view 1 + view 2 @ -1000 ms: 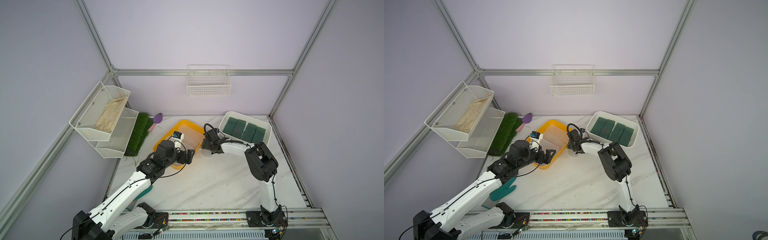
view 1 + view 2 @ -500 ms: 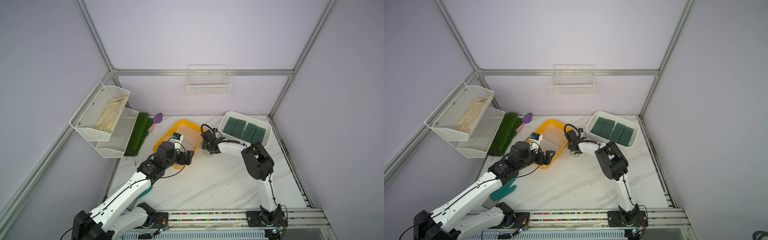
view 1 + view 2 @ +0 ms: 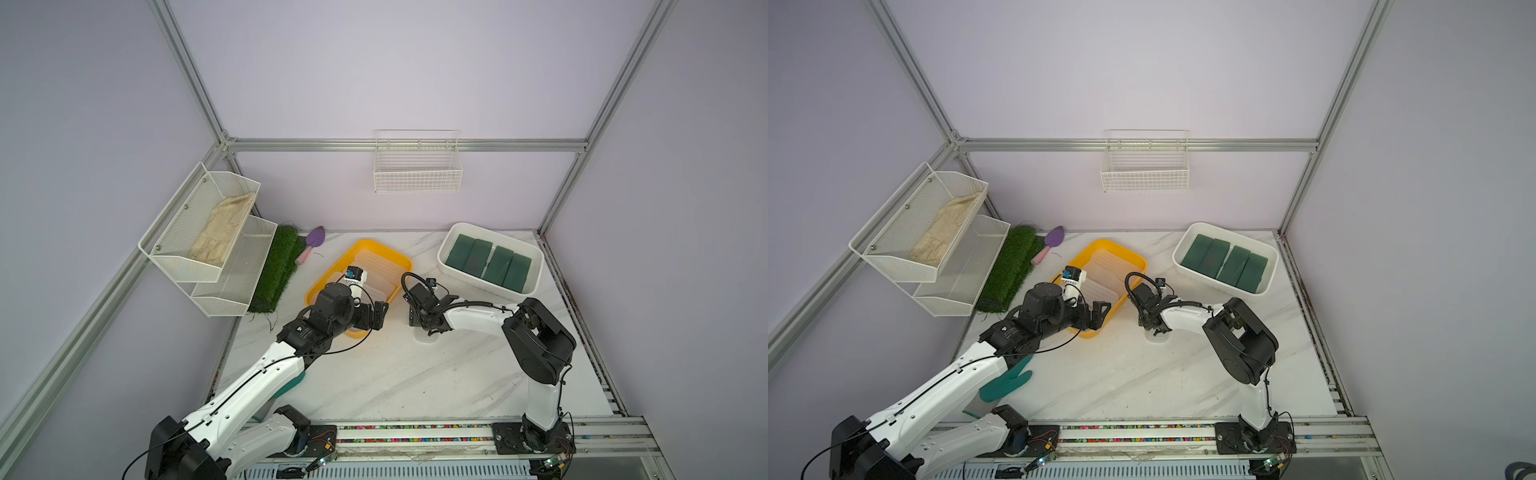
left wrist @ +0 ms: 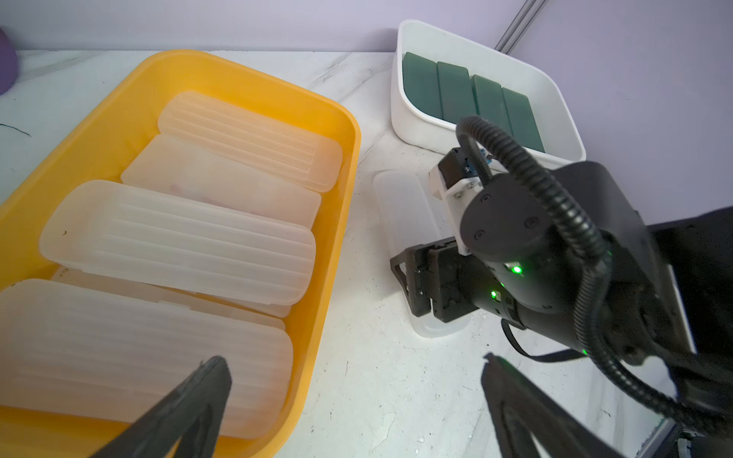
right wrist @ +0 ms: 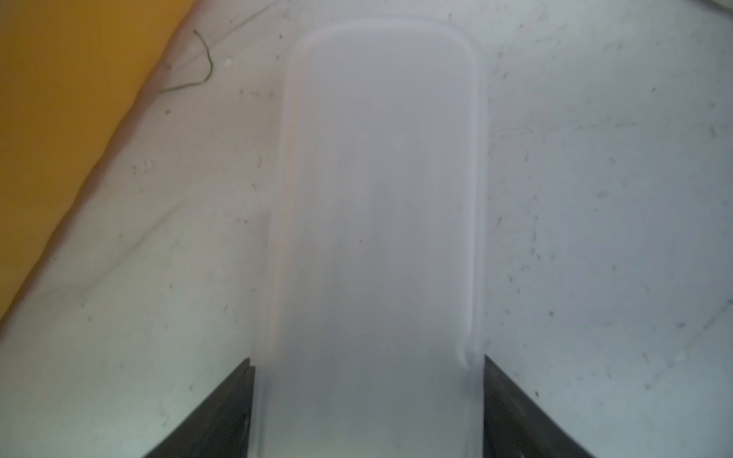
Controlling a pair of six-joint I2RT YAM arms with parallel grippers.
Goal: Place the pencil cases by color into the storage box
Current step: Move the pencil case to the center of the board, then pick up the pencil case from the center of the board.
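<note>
Where I am in the task: picking up the loose frosted case (image 5: 377,178), the only one I see outside a box, so I judge the sorting nearly done.
Task's thing: it lies flat on the surface (image 4: 377,396) just beside the yellow tray (image 4: 131,111), off the tray's right-arm side and not touching it.
Right end effector (image 5: 367,359): it is down over the end of that case farther from the yellow tray's back wall, with one finger at each long edge. Both look to be in contact, but I cannot tell whether they are pinching it yet.
Left end effector (image 4: 353,359): spread wide and empty, hanging above the yellow tray's corner nearest the arms' bases.
Next move, as I judge it: secure the pinch across the width, lift the case level, carry it over the yellow tray's wall and lay it on the others. Smooth plastic may slip, and the left arm sits close to that path.
Inside the yellow tray: frosted cases (image 4: 178,242), five that I can make out, partly stacked, so more may be hidden.
Outside the yellow tray: one frosted.
Green cases (image 4: 456,91): four, side by side in the white box (image 4: 420,137), which stands apart from the yellow tray on its right-arm side.
Boxes: two.
</note>
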